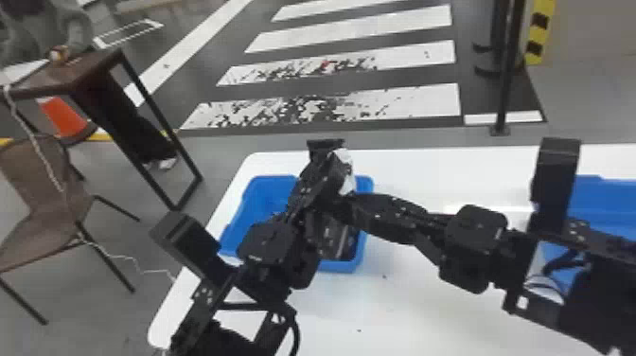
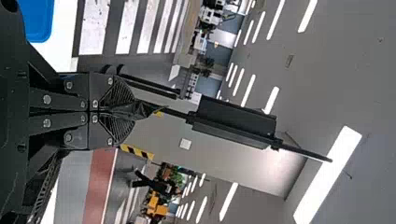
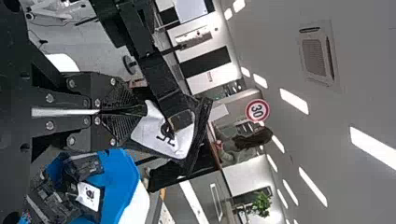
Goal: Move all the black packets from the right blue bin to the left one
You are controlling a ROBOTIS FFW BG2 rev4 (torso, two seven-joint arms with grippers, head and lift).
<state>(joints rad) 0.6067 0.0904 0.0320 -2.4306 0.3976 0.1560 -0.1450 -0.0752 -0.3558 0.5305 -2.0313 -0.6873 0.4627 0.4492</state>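
Right gripper is pinching a labelled packet; left gripper is clamping a crumpled packet. Their crowding is risking a snag.

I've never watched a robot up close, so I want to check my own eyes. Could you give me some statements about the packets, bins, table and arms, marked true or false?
1. The right gripper holds a packet. True.
2. The left bin has no packets in it. False: several packets lie there.
3. Both bins are blue, the right bin included. True.
4. The bins stand on the floor. False: they stand on a white table.
5. The left arm and right arm both reach over the left bin. True.
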